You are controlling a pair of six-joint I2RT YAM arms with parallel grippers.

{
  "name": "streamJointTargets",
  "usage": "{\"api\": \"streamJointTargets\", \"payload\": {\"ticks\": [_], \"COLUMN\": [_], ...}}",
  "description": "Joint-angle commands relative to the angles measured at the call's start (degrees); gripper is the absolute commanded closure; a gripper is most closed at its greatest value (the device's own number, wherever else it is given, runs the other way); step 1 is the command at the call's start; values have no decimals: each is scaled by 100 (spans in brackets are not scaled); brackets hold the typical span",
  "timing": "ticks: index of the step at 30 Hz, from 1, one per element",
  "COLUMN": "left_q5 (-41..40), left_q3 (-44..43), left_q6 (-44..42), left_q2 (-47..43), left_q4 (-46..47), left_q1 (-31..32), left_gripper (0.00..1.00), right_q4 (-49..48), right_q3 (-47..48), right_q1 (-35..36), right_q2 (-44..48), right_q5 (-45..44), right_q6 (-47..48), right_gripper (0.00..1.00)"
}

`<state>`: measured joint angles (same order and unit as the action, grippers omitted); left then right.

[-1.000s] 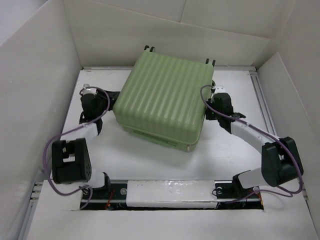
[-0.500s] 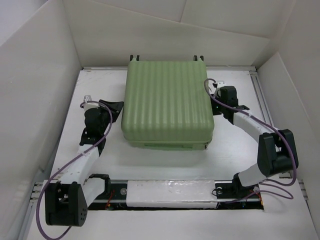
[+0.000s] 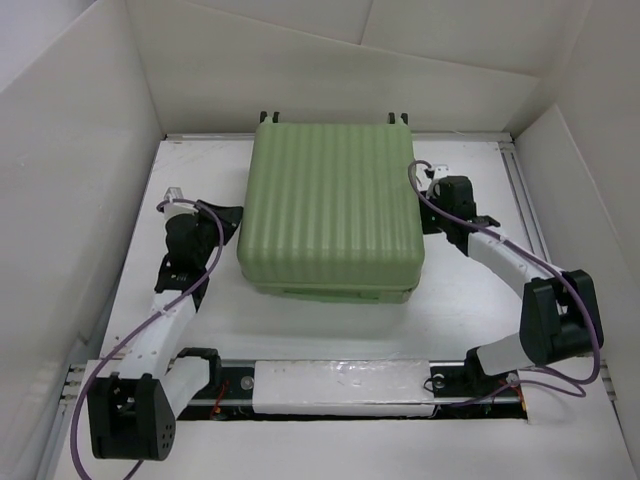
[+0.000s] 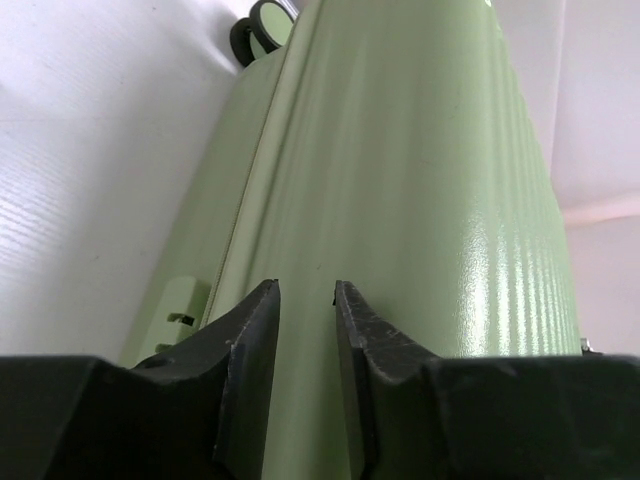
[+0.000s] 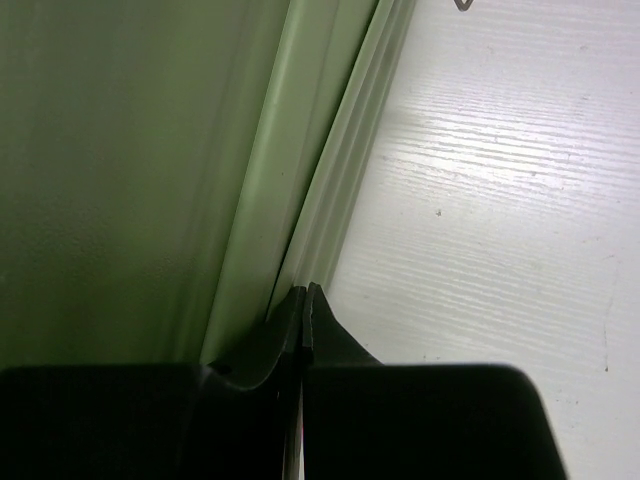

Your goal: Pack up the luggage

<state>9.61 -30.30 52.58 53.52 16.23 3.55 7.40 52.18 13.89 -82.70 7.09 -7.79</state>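
Note:
The luggage [image 3: 330,210] is a pale green ribbed hard-shell suitcase. It lies flat and closed in the middle of the table, its wheels [image 3: 270,116] at the far edge. My left gripper [image 3: 236,216] is at its left side, the jaws a narrow gap apart with nothing between them. In the left wrist view the gripper [image 4: 305,290] points along the ribbed shell [image 4: 400,200] toward a wheel [image 4: 262,20]. My right gripper [image 3: 427,216] is at the right side. In the right wrist view it [image 5: 306,290] is shut, its tips against the seam of the shell [image 5: 120,150].
White walls [image 3: 80,150] enclose the table [image 3: 470,290] on the left, back and right. A metal rail [image 3: 525,200] runs along the right side. The arm bases and a white bar [image 3: 340,385] sit at the near edge.
The suitcase has turned from skewed to square with the table and now sits slightly further left. The left arm has shifted along the suitcase's side; the left elbow has dropped toward the near edge.

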Motion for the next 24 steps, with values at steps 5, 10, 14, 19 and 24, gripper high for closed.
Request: {"api": "streamJointTargets", "payload": {"ticks": [5, 10, 14, 19, 24], "left_q5": [1676, 1746, 1816, 1777, -432], "left_q3": [-424, -1467, -1733, -1601, -1769], "left_q6": [42, 104, 104, 193, -863], "left_q2": [89, 36, 360, 442, -358], "left_q4": [170, -154, -103, -160, -1526], "left_q1": [893, 893, 893, 893, 683], "left_gripper": [77, 77, 77, 80, 77], "right_q4": [-731, -731, -731, -731, -731], "right_q3": [178, 301, 301, 248, -32], "right_q1": [1037, 1230, 1230, 1283, 1082], "right_q2": [201, 88, 87, 87, 228], "right_q5": [1673, 1611, 1550, 1427, 1286], "right_q6": [-65, -65, -117, -117, -117], "right_gripper": [100, 100, 100, 100, 100]}}
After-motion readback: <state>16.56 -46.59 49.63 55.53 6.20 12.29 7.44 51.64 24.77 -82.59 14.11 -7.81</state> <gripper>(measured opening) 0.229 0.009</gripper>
